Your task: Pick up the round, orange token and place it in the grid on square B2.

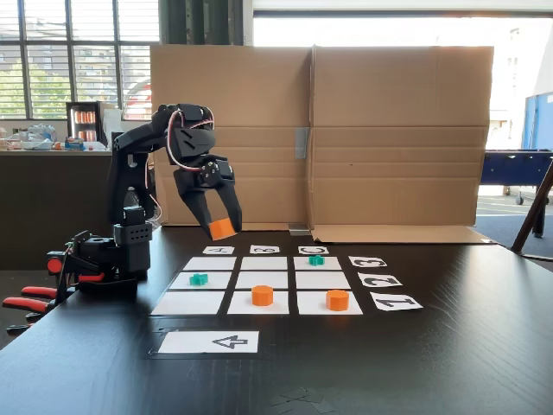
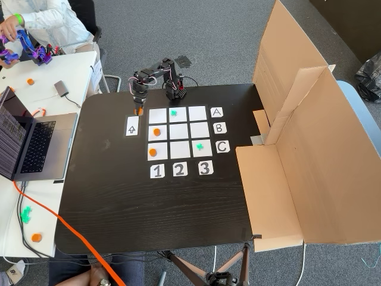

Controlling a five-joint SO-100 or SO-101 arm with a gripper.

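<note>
My gripper (image 1: 222,226) hangs above the table, shut on a round orange token (image 1: 224,230). In the fixed view from above, the gripper (image 2: 139,109) and its token (image 2: 139,111) sit just left of the grid (image 2: 197,114), by the top end of the arrow card. Square B2 (image 1: 262,279) (image 2: 178,132) is bare white paper. Two more orange tokens (image 1: 262,296) (image 1: 337,300) rest on the grid's (image 1: 187,303) front row, seen from above as the left column (image 2: 157,132) (image 2: 153,152).
Green cross tokens lie on two cells (image 1: 199,279) (image 1: 316,259). A white arrow card (image 1: 210,342) lies in front of the grid. A cardboard wall (image 1: 389,138) stands behind it. A laptop (image 2: 30,143) and a person's arm (image 2: 36,18) are at a side table.
</note>
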